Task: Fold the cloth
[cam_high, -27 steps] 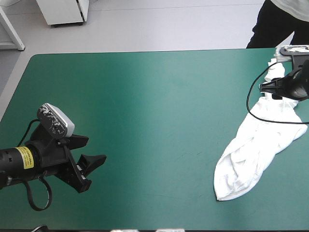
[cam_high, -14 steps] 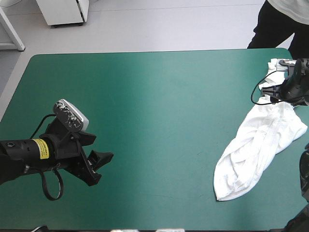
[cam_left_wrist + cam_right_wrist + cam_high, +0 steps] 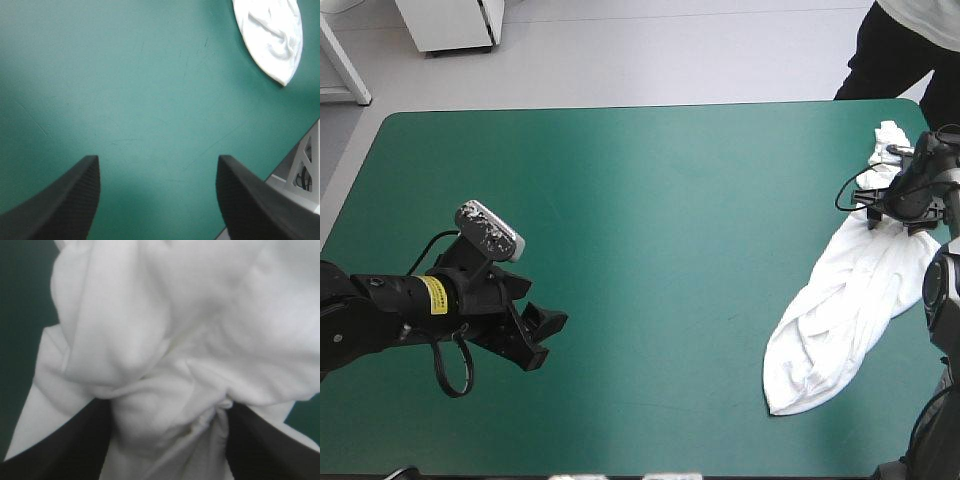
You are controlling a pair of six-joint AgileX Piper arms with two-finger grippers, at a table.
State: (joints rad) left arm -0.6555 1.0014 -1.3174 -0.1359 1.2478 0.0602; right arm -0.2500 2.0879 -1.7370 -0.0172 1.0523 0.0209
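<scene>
Right gripper (image 3: 166,410): your fingers stand spread, one on each side of a bunched ridge of the T-shirt (image 3: 850,300). They are down in the fabric but not pinched on it.
Left gripper (image 3: 157,157): spread and empty, hanging over bare table (image 3: 650,200).
T-shirt: a crumpled, drawn-out strip along the table's right side. Its far end is near the far right corner and its near end stops short of the near edge.
Long axis: from the far right corner slanting toward the near edge and a little toward the middle.
Direction from the grippers: the right one sits at the far end, so the rest trails away toward the robot's side. From the left one, the rounded near end lies ahead and off to one side, well apart.
Nearer arm: the right, by far.
Step, as you may judge it: getting a hold so the T-shirt can be spread flat; no fold is made yet.
Next move calls for: pressing your right fingers together on that ridge and drawing the T-shirt toward the table's middle.
</scene>
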